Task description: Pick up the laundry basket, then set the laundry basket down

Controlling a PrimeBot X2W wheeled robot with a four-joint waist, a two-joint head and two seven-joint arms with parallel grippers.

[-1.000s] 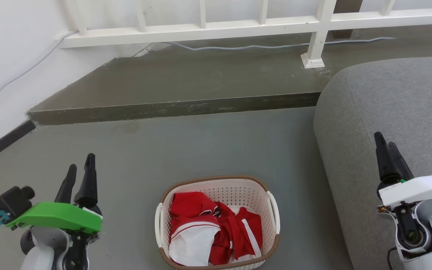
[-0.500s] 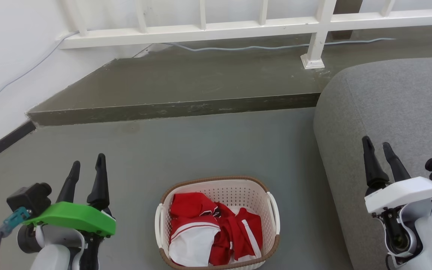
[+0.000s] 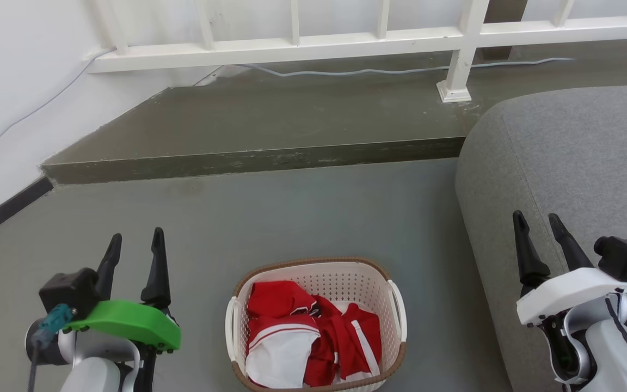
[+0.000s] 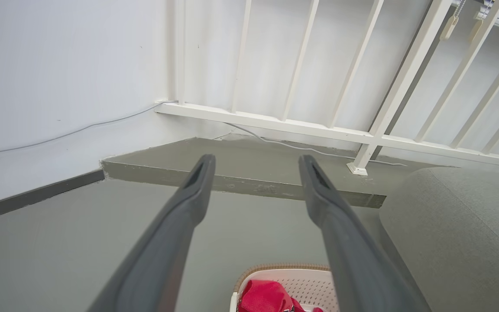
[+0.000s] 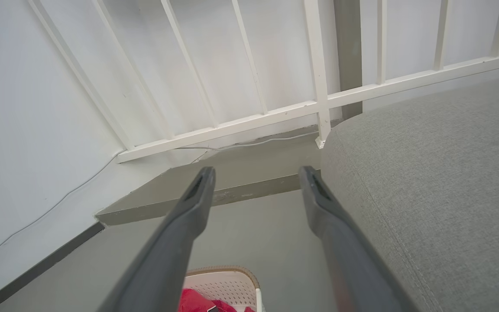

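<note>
The laundry basket stands on the floor at the bottom centre of the head view, cream perforated plastic with a brown rim and white side handles. Red and white clothes lie in it. My left gripper hovers open to the basket's left, fingers pointing away from me, apart from the handle. My right gripper is open to the basket's right, over the edge of the grey sofa. The left wrist view has the left gripper open, with the basket's far rim low between its fingers. Below the open right gripper, the basket's rim is also visible.
A grey upholstered sofa fills the right side, close to the basket. Beyond the basket lies a raised concrete step with a white railing and a grey cable along it. A white wall bounds the left.
Both grippers have drifted inward toward the basket, the left to the right, the right to the left and lower. Both wrists have turned, so the gaps between fingers show wider. The basket has stayed put.
</note>
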